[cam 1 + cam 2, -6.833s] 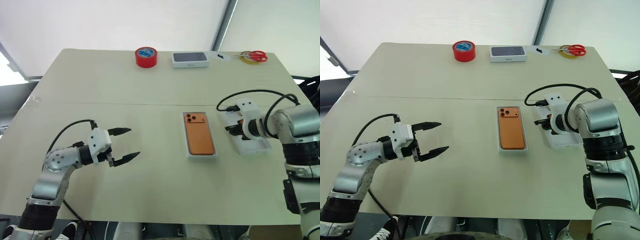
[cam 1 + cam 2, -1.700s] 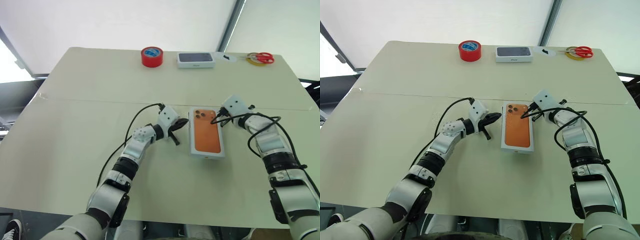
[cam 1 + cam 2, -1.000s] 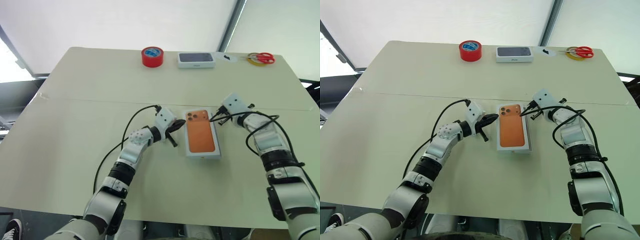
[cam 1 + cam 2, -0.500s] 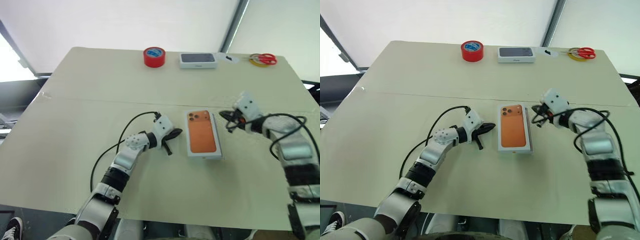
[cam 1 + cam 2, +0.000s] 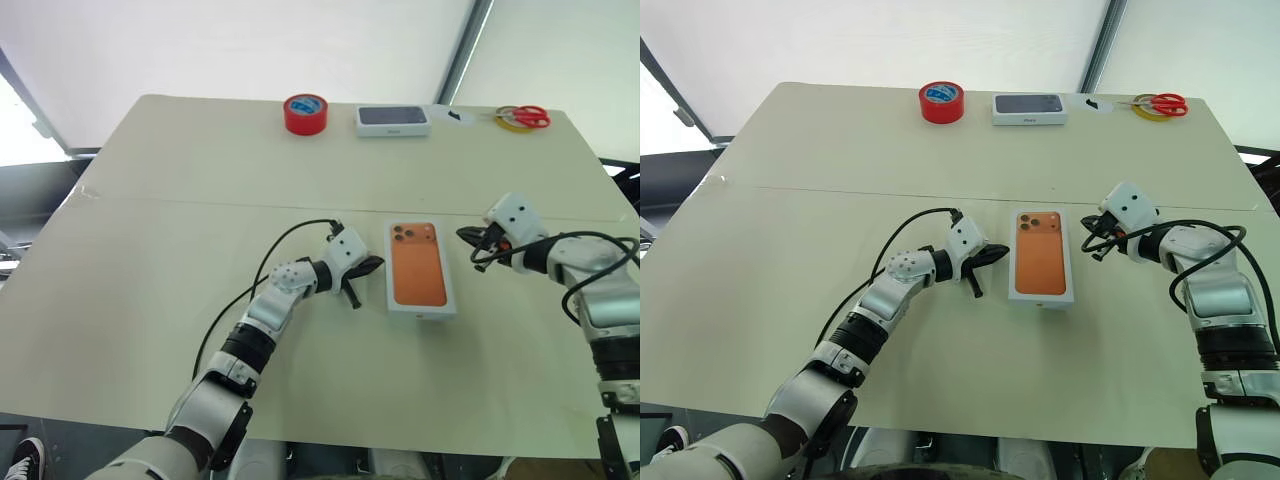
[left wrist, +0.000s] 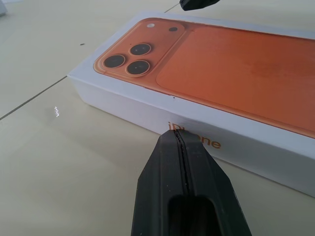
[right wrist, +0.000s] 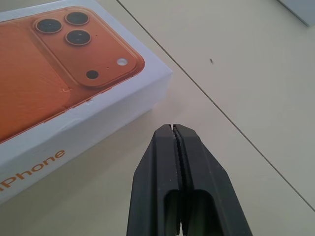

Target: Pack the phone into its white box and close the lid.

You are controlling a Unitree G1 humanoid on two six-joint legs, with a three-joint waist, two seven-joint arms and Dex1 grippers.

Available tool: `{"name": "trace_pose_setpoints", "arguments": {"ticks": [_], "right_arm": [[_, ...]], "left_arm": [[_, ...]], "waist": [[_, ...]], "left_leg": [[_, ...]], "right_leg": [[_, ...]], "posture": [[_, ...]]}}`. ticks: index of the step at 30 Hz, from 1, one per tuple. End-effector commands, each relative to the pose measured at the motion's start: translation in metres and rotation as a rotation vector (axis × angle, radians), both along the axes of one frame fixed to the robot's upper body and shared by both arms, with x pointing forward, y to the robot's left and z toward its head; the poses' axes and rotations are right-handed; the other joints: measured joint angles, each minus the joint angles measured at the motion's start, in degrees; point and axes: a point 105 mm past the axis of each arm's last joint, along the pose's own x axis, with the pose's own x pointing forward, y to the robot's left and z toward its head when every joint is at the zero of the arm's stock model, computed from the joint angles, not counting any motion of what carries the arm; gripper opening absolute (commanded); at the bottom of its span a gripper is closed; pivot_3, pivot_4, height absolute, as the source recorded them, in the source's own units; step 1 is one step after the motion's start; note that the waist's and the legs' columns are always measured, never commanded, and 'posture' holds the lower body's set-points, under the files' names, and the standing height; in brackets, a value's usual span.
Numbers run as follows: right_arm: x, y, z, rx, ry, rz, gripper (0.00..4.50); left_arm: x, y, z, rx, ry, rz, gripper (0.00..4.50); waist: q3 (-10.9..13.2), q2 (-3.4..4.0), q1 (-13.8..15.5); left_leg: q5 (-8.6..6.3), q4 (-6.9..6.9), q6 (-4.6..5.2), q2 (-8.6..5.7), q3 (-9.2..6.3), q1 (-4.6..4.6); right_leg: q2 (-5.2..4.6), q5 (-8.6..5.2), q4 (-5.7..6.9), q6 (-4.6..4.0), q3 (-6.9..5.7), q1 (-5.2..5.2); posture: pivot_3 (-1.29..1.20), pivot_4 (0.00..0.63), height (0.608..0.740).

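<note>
The white box (image 5: 421, 270) lies closed in the middle of the table. The lid (image 5: 1041, 258), printed with an orange phone picture, sits on top of it. The phone itself is hidden. My left gripper (image 5: 376, 265) is shut and empty, its tip right at the box's left long side (image 6: 147, 105); I cannot tell whether it touches. My right gripper (image 5: 464, 234) is shut and empty too, a short way off the box's far right corner (image 7: 162, 73).
At the table's far edge stand a red tape roll (image 5: 305, 112), a white box with a dark picture on top (image 5: 393, 119), and red-handled scissors (image 5: 522, 115) on a yellow ring. A seam (image 5: 200, 205) crosses the table behind the box.
The box has slid a little to the right and straightened, with my left gripper following at its side. My right gripper has drawn back from the box's far corner.
</note>
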Motion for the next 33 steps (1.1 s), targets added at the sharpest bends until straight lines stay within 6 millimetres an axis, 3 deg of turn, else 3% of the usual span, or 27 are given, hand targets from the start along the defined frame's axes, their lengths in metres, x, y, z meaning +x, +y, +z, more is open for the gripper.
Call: {"name": "trace_pose_setpoints", "arguments": {"ticks": [1,5,12,14,21,23,27,30,33], "right_arm": [[-0.006,0.023,0.023,0.116,-0.062,0.107,0.04],[-0.014,0.029,0.007,0.096,-0.013,0.142,0.04],[-0.018,0.02,-0.033,-0.128,0.039,0.145,0.04],[-0.019,0.027,-0.033,-0.114,0.029,0.169,0.04],[-0.035,0.051,-0.039,-0.093,0.057,0.291,0.04],[-0.04,0.056,-0.04,-0.068,0.079,0.315,0.04],[-0.042,0.057,-0.028,-0.029,0.075,0.335,0.04],[-0.044,0.052,-0.008,0.08,0.085,0.346,0.04],[-0.049,0.047,-0.011,0.079,0.109,0.348,0.04]], "left_arm": [[-0.002,-0.001,0.014,-0.032,-0.051,-0.023,0.0],[0.0,0.0,0.017,-0.038,-0.056,-0.013,0.0],[0.002,-0.001,0.021,-0.043,-0.067,-0.007,0.0],[0.004,0.0,0.023,-0.05,-0.073,-0.003,0.0],[0.022,-0.009,0.075,-0.252,-0.075,0.035,0.0],[0.027,-0.017,0.08,-0.237,-0.093,0.035,0.0],[0.028,-0.035,0.054,-0.039,-0.136,-0.024,0.0],[0.026,-0.039,0.039,-0.015,-0.088,-0.054,0.0],[0.025,-0.032,0.004,0.136,-0.02,-0.06,0.0]], "waist": [[0.0,0.0,0.0],[0.0,0.0,0.2],[0.0,0.01,0.0],[0.0,0.0,0.0],[0.0,0.0,0.1],[0.0,-0.02,0.0],[0.0,-0.02,-0.1],[0.0,-0.03,-0.1],[0.0,-0.03,0.0]], "left_leg": [[0.0,0.0,0.0,0.01,0.0,0.0],[0.0,0.01,0.0,0.01,-0.02,0.0],[0.0,0.03,0.0,0.01,-0.01,0.02],[0.0,0.03,0.0,0.01,-0.01,0.04],[0.0,0.04,0.0,0.02,-0.02,0.08],[0.0,0.06,0.0,0.01,-0.02,0.09],[-0.01,-0.03,0.01,0.0,0.01,0.3],[-0.01,-0.08,0.01,0.0,0.06,0.33],[0.0,-0.06,0.0,0.0,0.06,0.21]], "right_leg": [[0.01,0.0,0.0,0.0,0.0,0.0],[0.0,0.0,0.0,0.0,0.0,0.02],[0.02,0.0,0.01,0.0,0.0,0.02],[0.03,0.0,0.01,0.0,0.0,0.04],[0.02,0.0,0.0,0.0,0.0,0.1],[0.02,0.0,-0.01,0.0,-0.01,0.14],[0.08,-0.01,-0.04,0.01,-0.02,0.28],[0.09,-0.01,-0.04,0.01,-0.01,0.24],[0.07,-0.01,-0.03,0.01,-0.01,0.12]], "posture": [[0.0,0.15,0.74],[0.0,0.15,0.74],[0.0,0.15,0.74],[0.0,0.15,0.74],[0.0,0.15,0.74],[0.0,0.15,0.74],[0.0,0.15,0.74],[0.0,0.15,0.74],[0.0,0.15,0.74]]}}
